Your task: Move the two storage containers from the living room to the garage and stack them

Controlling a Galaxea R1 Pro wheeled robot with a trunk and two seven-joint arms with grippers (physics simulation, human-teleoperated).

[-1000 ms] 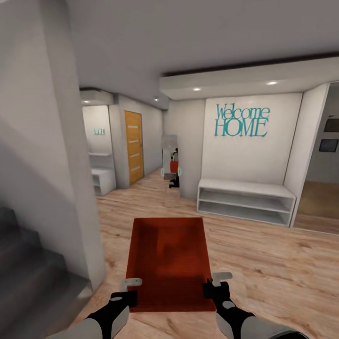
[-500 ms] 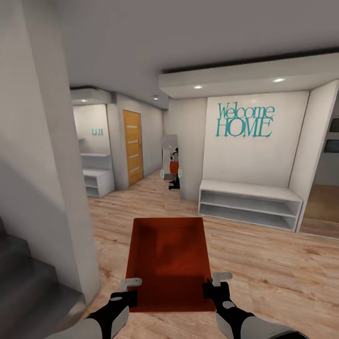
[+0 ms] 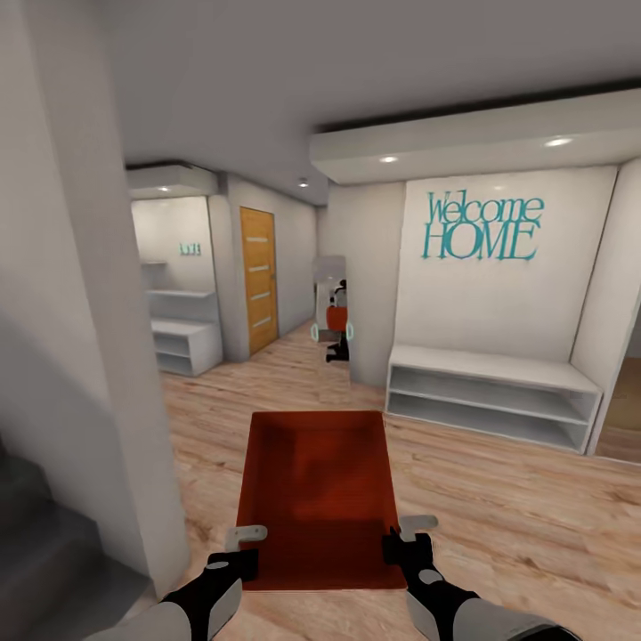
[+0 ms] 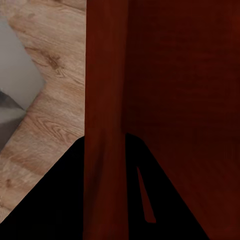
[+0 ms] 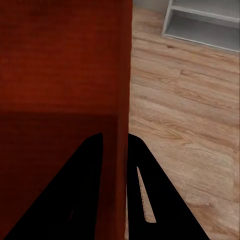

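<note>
Left gripper point(image 3: 239, 554) — jaws closed over the near left wall of the storage container point(image 3: 319, 494); the left wrist view shows that wall point(image 4: 102, 115) running up between the two dark fingers. Right gripper point(image 3: 402, 545) — jaws likewise clamped on the near right wall point(image 5: 120, 100), one finger inside, one outside. The container hangs between the two sets of jaws, open top up, carried clear above the wood-plank floor point(image 3: 499, 525).

Judgement: transit step, garage not reached. To carry well, keep both grips level and evenly spaced so the walls neither flex nor slip, and steer wide of the white wall corner point(image 3: 133, 418) just left of the left jaws.

Orientation: long axis runs straight ahead from the jaws, short edge nearest the robot, far edge pointing down the hall.

Beyond the jaws: a white shelf unit point(image 3: 491, 396) ahead right under "Welcome HOME" lettering point(image 3: 482, 226), a wooden door point(image 3: 259, 278) further ahead left.
</note>
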